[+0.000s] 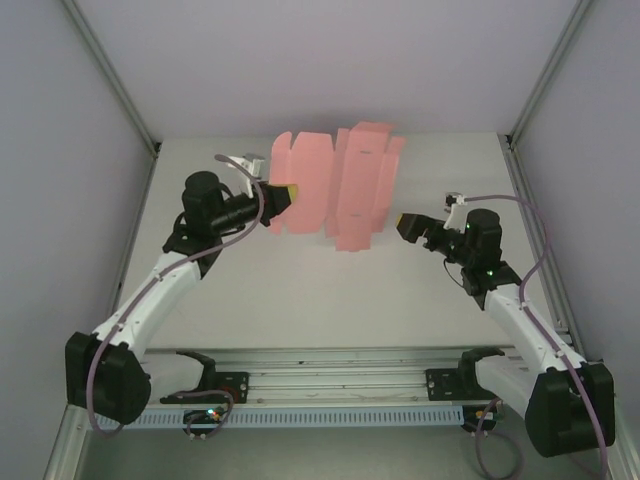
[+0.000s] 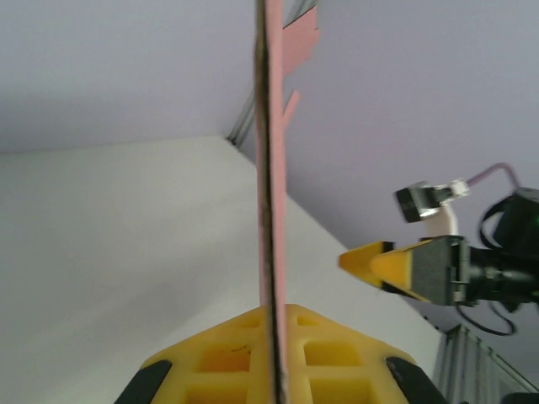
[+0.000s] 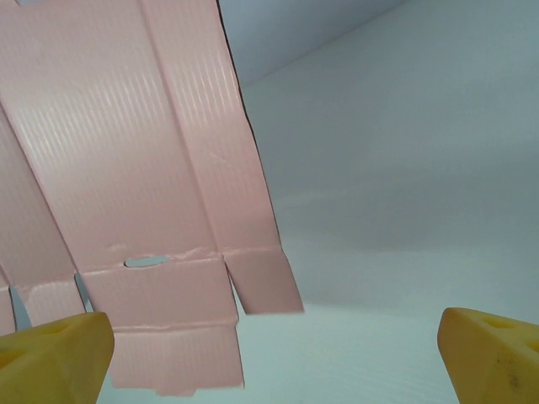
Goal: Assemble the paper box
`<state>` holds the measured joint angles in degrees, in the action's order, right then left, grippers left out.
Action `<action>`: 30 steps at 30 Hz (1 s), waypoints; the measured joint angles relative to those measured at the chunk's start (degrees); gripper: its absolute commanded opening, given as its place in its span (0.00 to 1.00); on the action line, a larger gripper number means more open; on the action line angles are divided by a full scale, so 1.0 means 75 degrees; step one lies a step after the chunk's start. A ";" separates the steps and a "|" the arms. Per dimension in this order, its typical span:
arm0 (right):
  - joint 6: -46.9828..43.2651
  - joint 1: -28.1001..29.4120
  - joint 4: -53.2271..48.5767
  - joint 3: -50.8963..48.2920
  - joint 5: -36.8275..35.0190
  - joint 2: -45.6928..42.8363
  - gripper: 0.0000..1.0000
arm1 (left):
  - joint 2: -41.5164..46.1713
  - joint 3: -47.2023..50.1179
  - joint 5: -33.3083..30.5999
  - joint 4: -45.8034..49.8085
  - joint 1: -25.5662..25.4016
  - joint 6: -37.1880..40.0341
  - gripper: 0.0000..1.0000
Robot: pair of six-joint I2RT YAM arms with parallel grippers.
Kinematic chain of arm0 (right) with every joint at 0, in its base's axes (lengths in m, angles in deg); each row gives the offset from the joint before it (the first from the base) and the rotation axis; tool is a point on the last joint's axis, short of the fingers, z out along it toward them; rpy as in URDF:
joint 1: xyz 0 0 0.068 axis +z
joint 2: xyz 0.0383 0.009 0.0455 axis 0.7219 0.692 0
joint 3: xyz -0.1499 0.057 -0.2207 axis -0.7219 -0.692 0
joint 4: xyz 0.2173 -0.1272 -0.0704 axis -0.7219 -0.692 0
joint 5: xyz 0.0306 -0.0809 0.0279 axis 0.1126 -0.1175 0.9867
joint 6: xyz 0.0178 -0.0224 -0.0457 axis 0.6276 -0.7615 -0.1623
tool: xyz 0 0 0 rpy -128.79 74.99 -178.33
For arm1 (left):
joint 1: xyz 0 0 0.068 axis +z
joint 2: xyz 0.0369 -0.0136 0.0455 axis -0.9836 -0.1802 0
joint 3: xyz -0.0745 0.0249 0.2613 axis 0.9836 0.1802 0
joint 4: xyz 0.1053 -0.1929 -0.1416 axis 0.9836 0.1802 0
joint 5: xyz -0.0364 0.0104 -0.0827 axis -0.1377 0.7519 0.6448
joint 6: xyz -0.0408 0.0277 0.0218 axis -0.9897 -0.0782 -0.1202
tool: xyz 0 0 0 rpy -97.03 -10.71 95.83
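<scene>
The rail (image 1: 330, 385) and the two arm bases sit at the near edge of the worktop (image 1: 300, 290), and both arms reach from there toward the far middle.

The left claw (image 1: 285, 193) is pinched tight on the box (image 1: 340, 185), a flat pink cut-out sheet with tabs, not folded up. It grips the sheet at its left edge. In the left wrist view the card (image 2: 271, 210) shows edge-on, a thin line rising straight out from between the yellow fingers (image 2: 210, 362) of the left claw (image 2: 274, 353).

The box hangs over the far middle of the worktop, its broad face turned toward the top camera. I cannot tell whether its lower edge touches the worktop.

The right claw (image 1: 405, 224) is spread wide and holds nothing. It sits near the sheet's right edge, apart from it and pointing at it. In the left wrist view it (image 2: 370, 263) lies right of the card. The right wrist view shows its two yellow fingertips (image 3: 50, 353) at the bottom corners, the claw (image 3: 269, 353) gaping, and the creased panels, a slot and the end tabs of the box (image 3: 143, 151) at upper left.
</scene>
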<state>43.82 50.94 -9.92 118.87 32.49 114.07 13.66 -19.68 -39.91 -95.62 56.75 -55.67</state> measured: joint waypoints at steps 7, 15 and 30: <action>0.0256 -0.0070 0.1376 0.0020 0.1166 0.0382 0.85 | 0.0423 0.0035 0.0542 -0.0286 -0.0256 -0.0163 0.06; 0.0568 -0.0154 0.2506 0.0379 0.2296 0.0933 0.18 | 0.0816 0.0201 0.0621 -0.0484 -0.0446 -0.0143 0.08; -0.0901 -0.0119 0.0163 0.0618 0.2317 0.0466 0.00 | 0.1279 0.0571 -0.3512 0.2261 -0.0452 0.0699 1.00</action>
<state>37.06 50.05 -8.69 123.50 49.87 117.57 23.25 -15.39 -66.25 -78.66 53.36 -50.42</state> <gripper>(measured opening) 0.049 0.994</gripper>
